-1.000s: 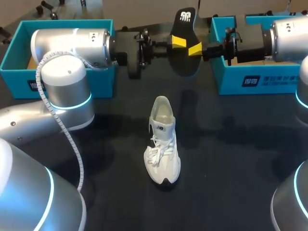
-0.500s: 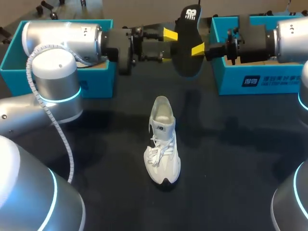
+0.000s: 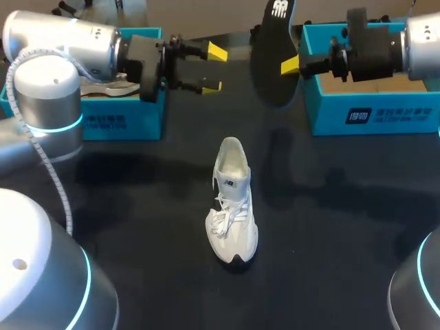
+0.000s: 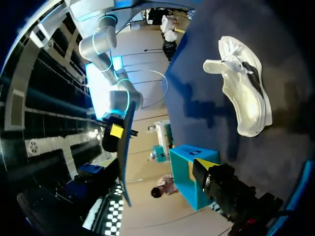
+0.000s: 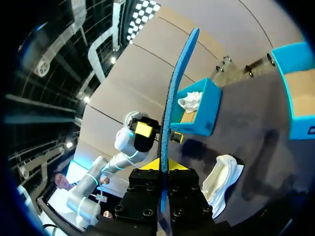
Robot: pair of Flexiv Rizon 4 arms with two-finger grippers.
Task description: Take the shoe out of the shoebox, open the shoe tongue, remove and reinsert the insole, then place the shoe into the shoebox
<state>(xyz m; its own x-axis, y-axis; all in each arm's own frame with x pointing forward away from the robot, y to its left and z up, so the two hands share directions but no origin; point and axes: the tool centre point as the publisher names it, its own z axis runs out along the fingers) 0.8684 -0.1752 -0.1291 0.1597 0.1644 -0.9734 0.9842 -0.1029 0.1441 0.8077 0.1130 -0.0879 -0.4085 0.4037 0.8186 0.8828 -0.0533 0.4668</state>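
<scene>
A white shoe [image 3: 232,199] stands upright on the dark table, toe toward the near edge; it also shows in the left wrist view [image 4: 243,93] and in the right wrist view [image 5: 221,179]. Above the table's back, the black insole [image 3: 271,55] hangs on edge with my right gripper [image 3: 285,67] shut on it. From the right wrist the insole [image 5: 172,108] rises straight out of that gripper [image 5: 162,167]. My left gripper [image 3: 214,69] stands open to the left of the insole, apart from it, with nothing between its fingers.
A blue shoebox [image 3: 103,120] at the back left holds another white shoe [image 3: 103,88]. A second blue shoebox [image 3: 371,103] sits at the back right, under my right arm. Bare table lies around the shoe.
My left gripper has opened, let go of the insole and drawn back to the left. The right gripper keeps the insole, now a little higher and further right. The shoe has not moved.
</scene>
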